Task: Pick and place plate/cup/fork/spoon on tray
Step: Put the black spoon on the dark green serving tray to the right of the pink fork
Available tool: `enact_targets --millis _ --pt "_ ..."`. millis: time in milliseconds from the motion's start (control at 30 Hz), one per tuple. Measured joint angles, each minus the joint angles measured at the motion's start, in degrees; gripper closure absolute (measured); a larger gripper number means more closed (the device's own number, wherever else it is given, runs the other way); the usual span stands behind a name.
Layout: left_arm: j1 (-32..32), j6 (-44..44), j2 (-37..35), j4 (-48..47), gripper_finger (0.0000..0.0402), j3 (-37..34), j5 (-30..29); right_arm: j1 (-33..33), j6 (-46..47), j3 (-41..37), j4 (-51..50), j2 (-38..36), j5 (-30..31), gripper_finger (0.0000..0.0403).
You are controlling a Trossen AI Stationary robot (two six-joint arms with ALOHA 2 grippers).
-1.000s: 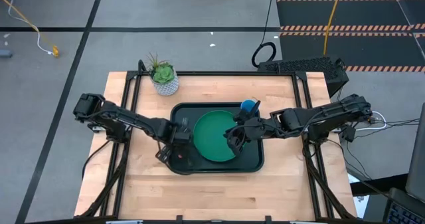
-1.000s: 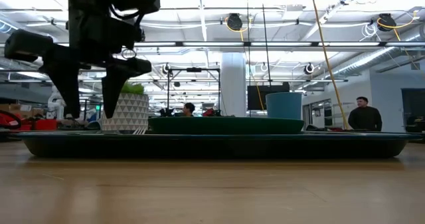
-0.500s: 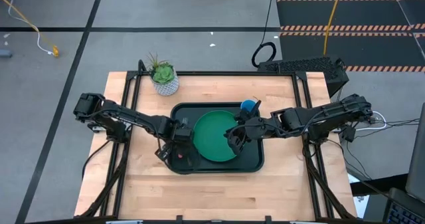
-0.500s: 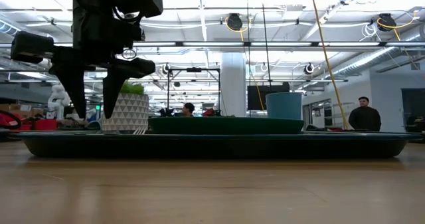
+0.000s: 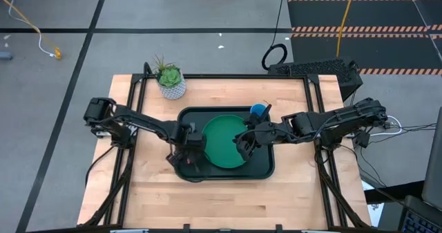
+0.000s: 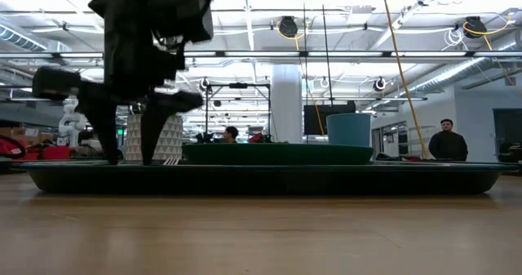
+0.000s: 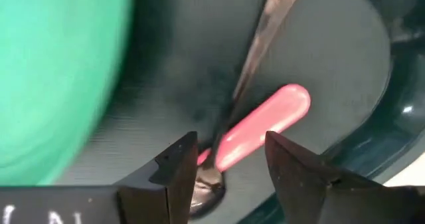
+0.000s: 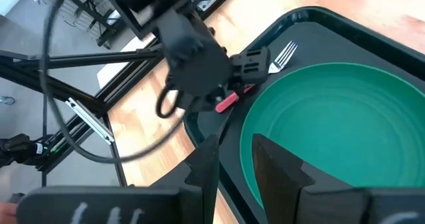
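Observation:
The dark tray (image 5: 266, 167) lies mid-table and holds the green plate (image 5: 221, 142), with the light-blue cup (image 5: 259, 110) upright at its far right corner. The pink-handled fork (image 7: 262, 124) and the silver spoon (image 7: 262, 31) lie crossed on the tray floor, left of the plate. My left gripper (image 7: 229, 147) is open and low over them, one finger on either side of the fork's handle and the spoon's bowl end. My right gripper (image 5: 243, 142) is open above the plate's right rim (image 8: 246, 151).
A white speckled plant pot (image 5: 170, 82) stands at the table's far left, beyond the tray. Bare wood lies in front of the tray and on both sides of it. People stand in the room behind the table (image 6: 444, 140).
My left gripper has gone down toward the tray floor and a little toward the table's right edge, staying open. The plate, cup and right arm have kept still.

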Motion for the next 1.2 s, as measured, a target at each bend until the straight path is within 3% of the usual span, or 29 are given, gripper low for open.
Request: enact_targets --millis 500,967,1200 --pt "0.74 -1.56 2.89 1.99 0.0268 0.17 0.47 0.37 1.2 0.0 -0.15 0.0 -0.07 0.0321" --pt "0.74 -3.29 2.52 -0.32 0.039 0.24 -0.02 0.39 0.87 0.0 -0.27 0.02 -0.01 0.0321" --pt "0.67 -4.97 2.8 -4.02 0.0393 2.37 -0.11 0.37 0.01 0.0 -0.18 0.02 0.36 0.0321"
